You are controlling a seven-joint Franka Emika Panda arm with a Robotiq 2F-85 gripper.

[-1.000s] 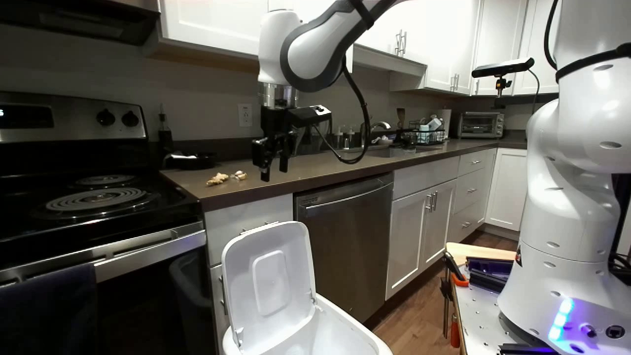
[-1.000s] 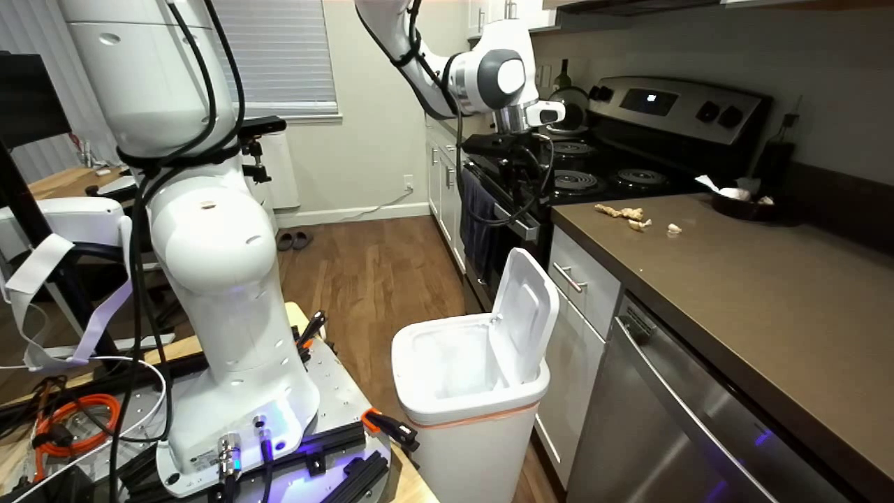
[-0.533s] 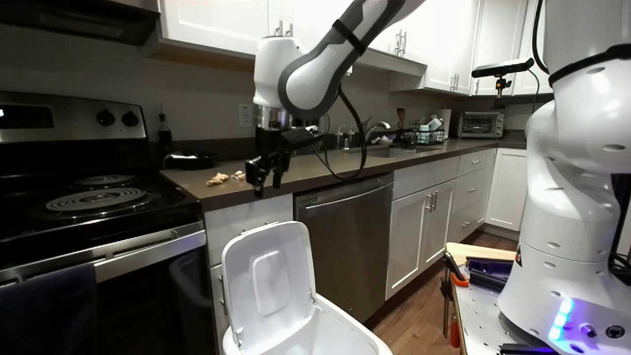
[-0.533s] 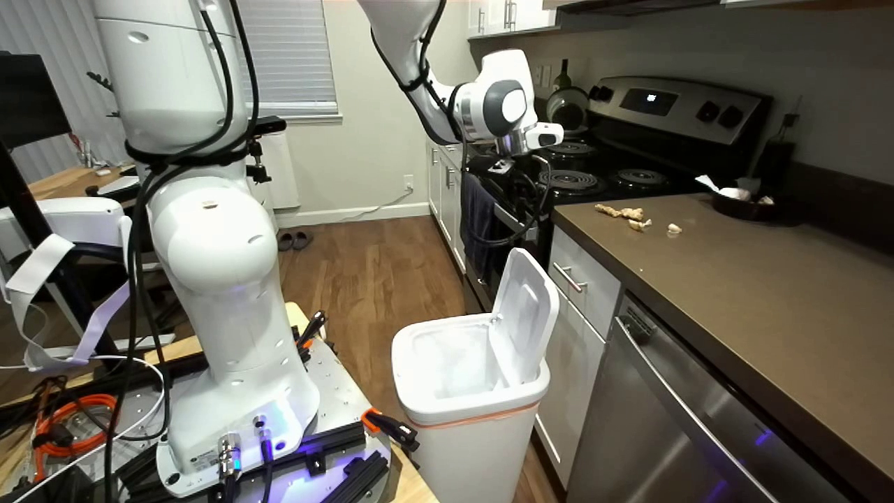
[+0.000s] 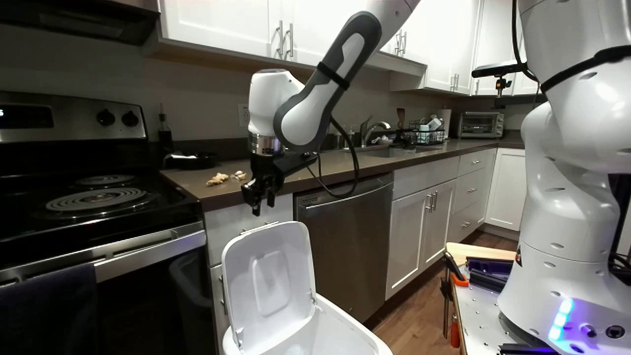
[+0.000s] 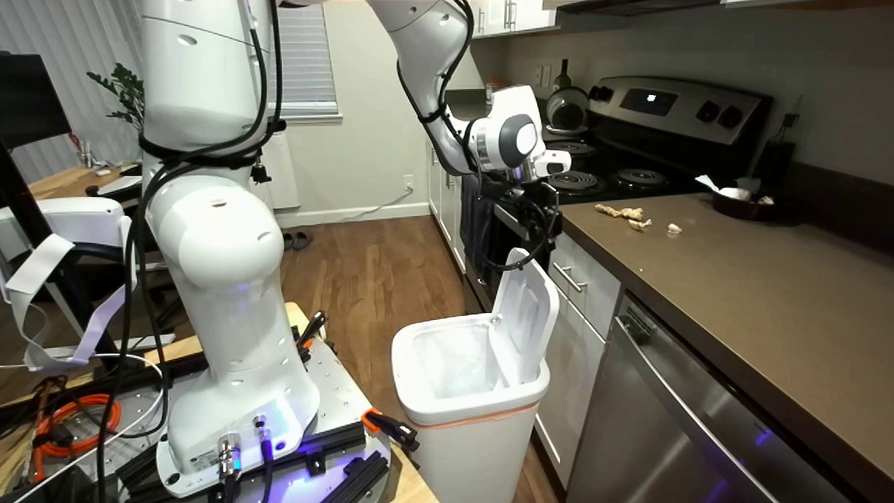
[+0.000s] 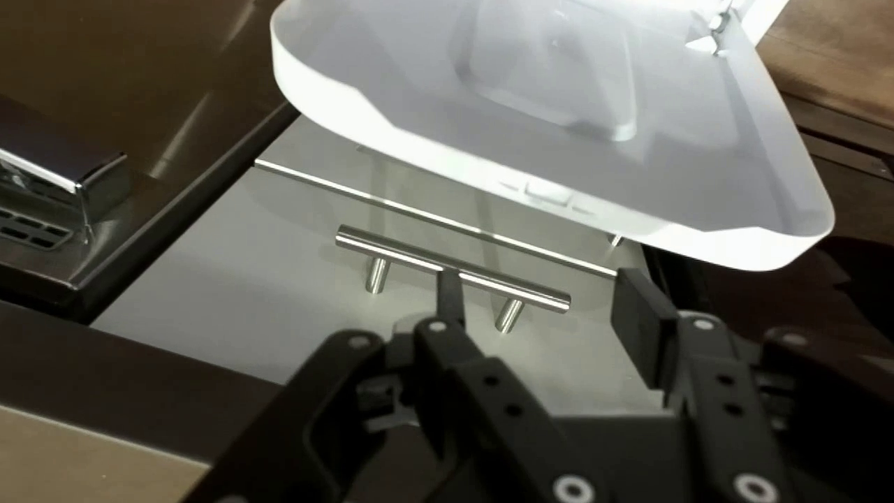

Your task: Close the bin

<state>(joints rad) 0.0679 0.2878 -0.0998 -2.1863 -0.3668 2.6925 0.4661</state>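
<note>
The white bin (image 6: 468, 454) stands beside the cabinets, its mouth uncovered. Its hinged lid (image 6: 529, 314) is up, leaning slightly back toward the drawers; the lid's inner face also shows in an exterior view (image 5: 271, 281). In the wrist view the lid (image 7: 531, 105) spans the top, with its free rim facing the fingers. My gripper (image 5: 263, 204) points down just above the lid's top edge, apart from it. In the wrist view the gripper (image 7: 541, 307) has its fingers wide apart with nothing between them. In an exterior view cables partly hide the gripper (image 6: 546, 220).
A drawer front with a bar handle (image 7: 454, 269) lies behind the lid, close to the fingers. The brown counter edge (image 5: 246, 197) is beside the gripper. The stove (image 5: 98, 207) and the stainless dishwasher (image 5: 345, 246) flank the drawers. Ginger (image 5: 217, 179) lies on the counter.
My arm has come down steadily, bringing the gripper from above the counter to just over the lid's top edge. The bin and its raised lid have not moved.
</note>
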